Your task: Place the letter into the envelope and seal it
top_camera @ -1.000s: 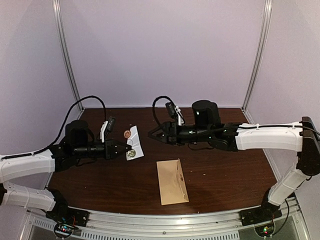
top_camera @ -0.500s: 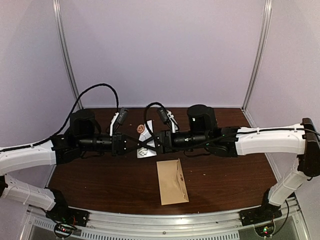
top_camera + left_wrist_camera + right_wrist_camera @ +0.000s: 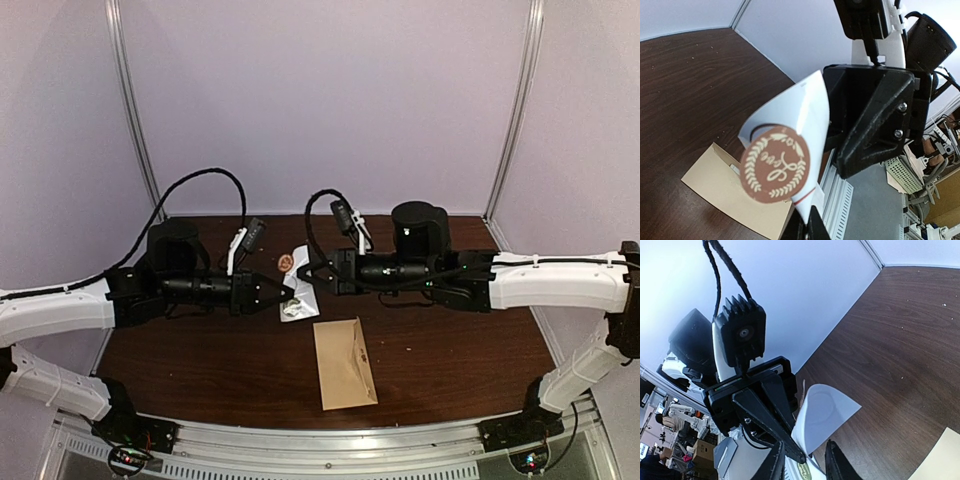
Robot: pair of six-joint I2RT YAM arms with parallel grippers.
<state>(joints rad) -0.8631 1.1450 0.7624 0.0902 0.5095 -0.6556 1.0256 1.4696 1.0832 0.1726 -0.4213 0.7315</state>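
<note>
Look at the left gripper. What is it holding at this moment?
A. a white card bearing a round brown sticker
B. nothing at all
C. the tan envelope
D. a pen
A: in the left wrist view the white card rises from between the shut fingers of the left gripper, while the envelope lies flat on the table, held by nothing.
</note>
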